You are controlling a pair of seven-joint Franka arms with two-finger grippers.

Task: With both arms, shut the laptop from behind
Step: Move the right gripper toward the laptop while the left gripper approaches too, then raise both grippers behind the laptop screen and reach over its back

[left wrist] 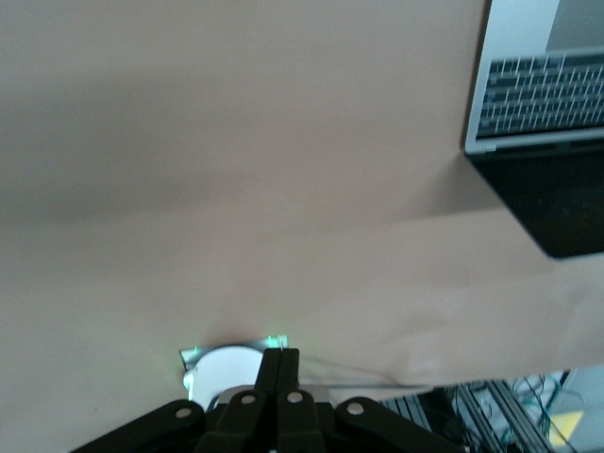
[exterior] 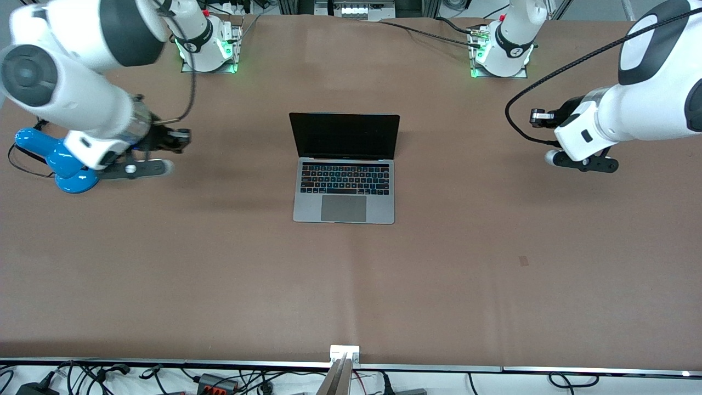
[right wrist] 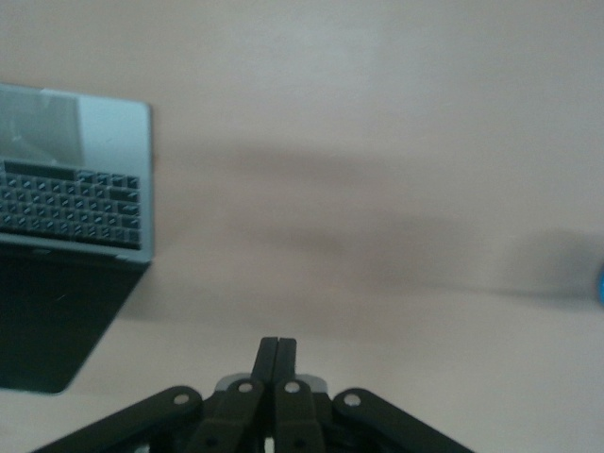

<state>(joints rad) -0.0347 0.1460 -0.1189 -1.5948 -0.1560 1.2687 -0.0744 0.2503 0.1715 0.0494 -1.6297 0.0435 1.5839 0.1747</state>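
The silver-grey laptop (exterior: pixel 344 186) lies open in the middle of the table, its black screen upright and facing the front camera. My right gripper (exterior: pixel 185 137) is shut and empty, up in the air over bare table toward the right arm's end, well apart from the laptop. My left gripper (exterior: pixel 533 117) is shut and empty over bare table toward the left arm's end, also well apart from it. The left wrist view shows its shut gripper (left wrist: pixel 281 355) and the laptop (left wrist: pixel 538 104). The right wrist view shows its shut gripper (right wrist: pixel 278 345) and the laptop (right wrist: pixel 80 208).
A blue desk lamp (exterior: pixel 60 162) stands under the right arm at that end of the table. The two arm bases (exterior: pixel 208 46) (exterior: pixel 502 52) stand along the edge farthest from the front camera. Brown table cover (exterior: pixel 351 285) spreads around the laptop.
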